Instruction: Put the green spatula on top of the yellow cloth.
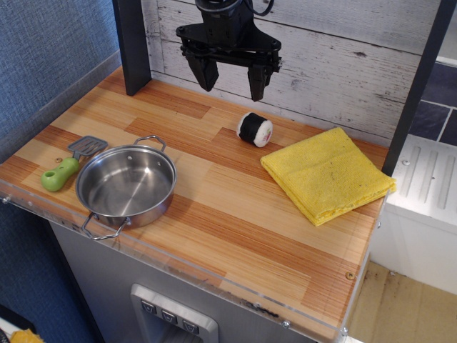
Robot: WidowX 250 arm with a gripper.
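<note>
1. The pincer [230, 80] hangs above the back of the wooden table [235, 236], in front of the whitewashed plank wall. Its 2 black fingers [203, 71] are spread apart and hold nothing.
2. The green spatula [68, 165] lies flat at the left end of the table. Its lime handle points toward the front-left edge, and its grey slotted blade points back and to the right, just beside the rim of the steel pan [127, 187].
3. The steel pan sits upright near the front-left edge, with 2 wire handles, 1 at the back and 1 at the front.
4. The yellow cloth [327, 174] lies folded at the right end of the table, well apart from the spatula, with the pan between them.
5. A black-and-white roll [255, 129] rests on its side near the back, between the pincer and the cloth and just left of the cloth's near corner.
</note>
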